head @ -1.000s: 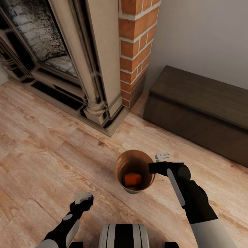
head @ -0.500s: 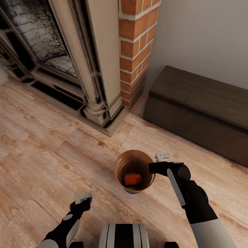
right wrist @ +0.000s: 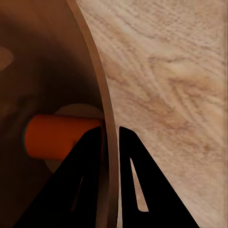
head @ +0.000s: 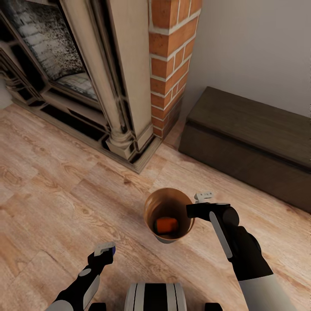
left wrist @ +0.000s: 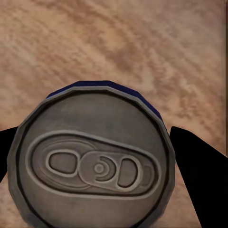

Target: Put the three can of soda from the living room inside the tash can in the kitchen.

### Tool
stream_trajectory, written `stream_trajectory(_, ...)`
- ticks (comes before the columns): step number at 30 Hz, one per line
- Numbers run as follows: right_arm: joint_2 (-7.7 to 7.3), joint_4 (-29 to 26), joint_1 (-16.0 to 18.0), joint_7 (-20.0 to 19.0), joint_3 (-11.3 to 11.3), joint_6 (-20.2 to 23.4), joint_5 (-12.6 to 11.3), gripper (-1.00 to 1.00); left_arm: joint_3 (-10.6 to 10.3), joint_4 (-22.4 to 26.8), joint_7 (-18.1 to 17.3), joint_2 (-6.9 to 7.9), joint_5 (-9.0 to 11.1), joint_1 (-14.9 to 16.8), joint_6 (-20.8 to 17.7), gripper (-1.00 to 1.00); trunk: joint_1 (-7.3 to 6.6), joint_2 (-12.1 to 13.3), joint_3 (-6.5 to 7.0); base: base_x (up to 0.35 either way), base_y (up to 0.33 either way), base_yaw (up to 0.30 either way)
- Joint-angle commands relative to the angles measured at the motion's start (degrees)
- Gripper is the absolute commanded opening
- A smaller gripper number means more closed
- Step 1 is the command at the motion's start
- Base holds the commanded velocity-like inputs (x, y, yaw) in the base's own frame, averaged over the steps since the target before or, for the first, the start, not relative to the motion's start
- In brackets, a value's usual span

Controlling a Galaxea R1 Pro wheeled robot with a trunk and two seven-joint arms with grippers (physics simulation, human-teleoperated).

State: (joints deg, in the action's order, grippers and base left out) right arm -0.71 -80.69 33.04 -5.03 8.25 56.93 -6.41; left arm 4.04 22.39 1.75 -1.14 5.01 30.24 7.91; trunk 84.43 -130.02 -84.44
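The trash can [head: 152,206], pale grey outside and orange-brown inside, hangs just above the wood floor in front of me. My right gripper [head: 190,211] is shut on its right rim. In the right wrist view the two black fingers [right wrist: 90,161] pinch the trash can wall [right wrist: 101,109], one inside and one outside. An orange soda can [head: 166,224] lies on its side at the bottom, and it shows beside the inner finger as the orange soda can [right wrist: 57,137]. My left gripper [head: 105,250] sits low to the left, shut on the dark blue soda can [left wrist: 97,161], whose silvery top faces the camera.
An ornate fireplace [head: 123,99] with a brick column [head: 170,65] stands ahead on the left. A long low dark bench [head: 255,138] runs along the wall at the right. Wood floor [head: 56,190] spreads between them and me.
The fireplace and bench have slid slightly down the picture, so the camera has moved. The trash can and both grippers keep their places in the view.
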Motion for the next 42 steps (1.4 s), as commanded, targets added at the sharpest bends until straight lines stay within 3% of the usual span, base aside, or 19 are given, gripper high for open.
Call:
stream_trajectory(1,0.01,-0.01,0.0,-0.34,0.01,0.03,-1.42,-1.0,0.0,0.01,0.0,0.0,0.0,0.0,0.0,-1.0,-0.23,0.42,0.19,0.0,0.0,0.0)
stream_trajectory(12,0.03,0.0,0.0,-0.28,0.01,0.03,-1.42,-1.0,-0.01,0.02,0.0,0.0,0.0,0.0,0.0,-1.0,-2.64,4.83,2.4,0.0,0.0,0.0)
stream_trajectory(42,0.05,0.01,-0.01,-0.25,0.27,0.03,-1.42,-1.0,-0.09,0.1,0.0,0.0,0.08,0.0,0.0,-1.0,-9.23,16.86,10.53,0.0,0.0,0.0)
